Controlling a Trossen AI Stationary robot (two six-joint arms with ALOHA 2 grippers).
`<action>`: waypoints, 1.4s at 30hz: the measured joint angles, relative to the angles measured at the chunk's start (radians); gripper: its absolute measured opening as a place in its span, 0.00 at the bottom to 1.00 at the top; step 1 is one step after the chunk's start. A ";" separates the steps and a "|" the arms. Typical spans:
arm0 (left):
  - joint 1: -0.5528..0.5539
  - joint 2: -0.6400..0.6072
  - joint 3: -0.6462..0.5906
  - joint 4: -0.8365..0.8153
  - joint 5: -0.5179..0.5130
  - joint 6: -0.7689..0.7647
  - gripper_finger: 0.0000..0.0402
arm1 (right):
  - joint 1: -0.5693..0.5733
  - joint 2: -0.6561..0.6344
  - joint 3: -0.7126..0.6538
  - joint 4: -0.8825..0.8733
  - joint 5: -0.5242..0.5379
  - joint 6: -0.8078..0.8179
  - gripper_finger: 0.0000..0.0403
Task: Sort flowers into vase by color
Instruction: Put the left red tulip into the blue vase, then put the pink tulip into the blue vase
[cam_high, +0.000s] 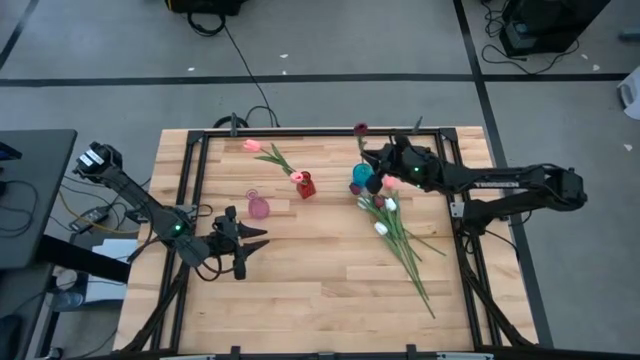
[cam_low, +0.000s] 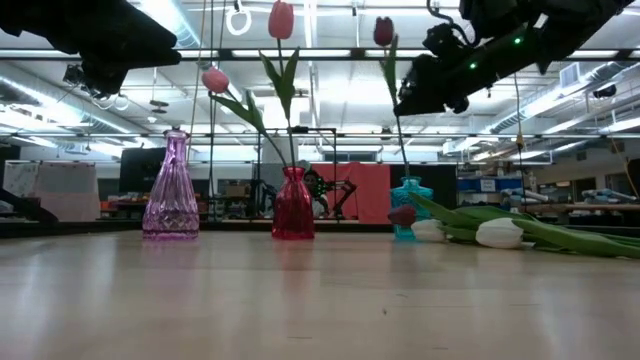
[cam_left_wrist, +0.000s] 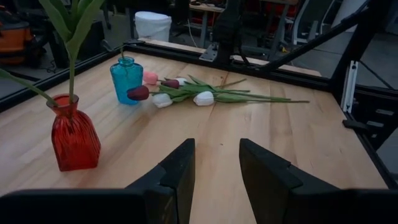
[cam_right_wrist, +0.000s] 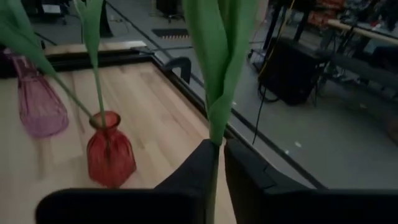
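We see the right gripper (cam_high: 383, 168) above the teal vase (cam_high: 362, 177), its fingers opening around the stem of the maroon tulip (cam_low: 384, 31) whose stem reaches down into that vase. The red vase (cam_high: 306, 185) holds two pink tulips (cam_low: 281, 19), the pink vase (cam_high: 259, 206) stands bare, and the remaining tulips (cam_high: 400, 232) lie in a heap just beside the teal vase. The left gripper (cam_high: 252, 240) waits near the table's front left, fingers released.

A light wooden table (cam_high: 320, 290) carries a purple vase (cam_high: 259, 207), red vase (cam_high: 306, 186), teal vase (cam_high: 362, 176), and loose flowers (cam_high: 400, 235) lying at right.
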 joint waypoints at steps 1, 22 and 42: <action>0.000 0.000 0.000 -0.001 0.000 0.000 0.33 | 0.000 -0.015 0.000 -0.029 0.000 0.005 0.15; 0.002 0.000 0.000 -0.008 0.007 0.011 0.33 | 0.005 0.063 0.000 -0.820 -0.140 0.632 0.20; 0.002 0.000 0.000 -0.007 0.006 0.021 0.33 | -0.042 0.290 0.001 -0.647 -0.026 0.623 0.33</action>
